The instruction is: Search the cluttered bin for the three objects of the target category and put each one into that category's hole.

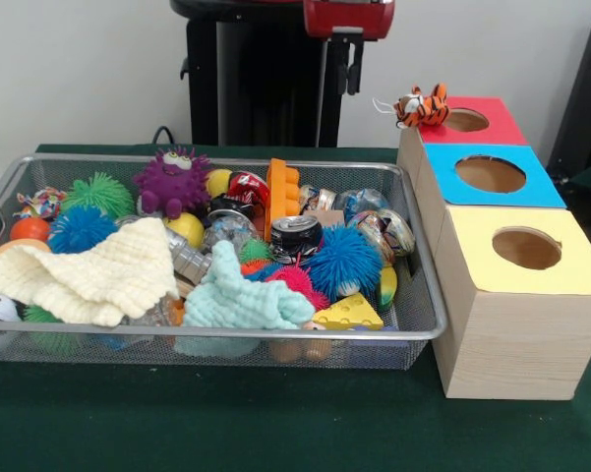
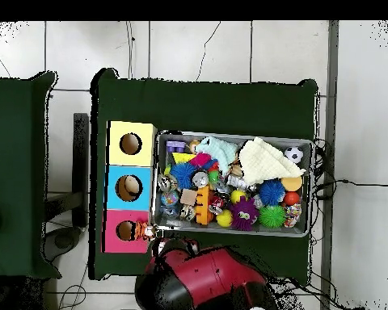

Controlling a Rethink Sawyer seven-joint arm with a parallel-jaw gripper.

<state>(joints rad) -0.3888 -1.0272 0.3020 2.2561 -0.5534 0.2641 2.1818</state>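
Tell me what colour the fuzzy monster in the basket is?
Purple. The fuzzy monster shows best in the front view, at the basket's far side.

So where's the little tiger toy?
In the front view, the tiger toy sits outside the wire bin, at the picture's upper right, on the left edge of the red-topped box, beside its hole.

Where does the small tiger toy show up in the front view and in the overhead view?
Front view: the tiger toy sits on the red-topped box, at its left corner, upper right of the picture.
Overhead view: it lies at the red box's right edge, lower left of the wire bin.
Shared landmark: the red-topped box.
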